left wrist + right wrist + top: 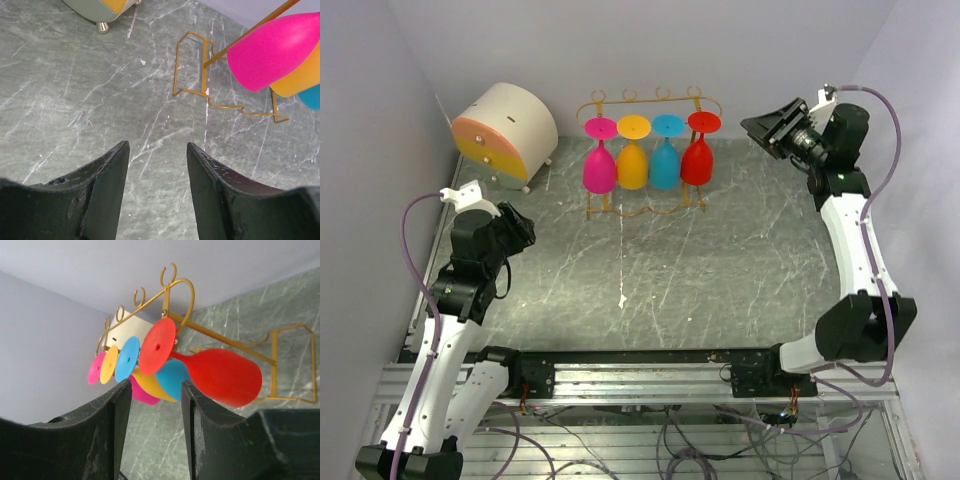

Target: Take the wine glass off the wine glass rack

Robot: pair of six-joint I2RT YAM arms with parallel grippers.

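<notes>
Right black two-finger gripper [156, 390], jaws wide and empty, hovers near the opaque red wine glass [220, 375], hanging bowl-down at the end of a thin golden wire rack [205, 65] beside a blue glass [665, 165], yellow glass [633, 168] and pink glass [598, 170]. Left gripper [158, 150] gapes too, over grey veined stone tabletop [720, 270].

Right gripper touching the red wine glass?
Apart. The top view shows a clear gap between the right gripper and the red wine glass; its jaws stand open.

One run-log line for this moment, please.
right gripper open, facing red glass | left gripper open, empty | four glasses hang on rack
</notes>
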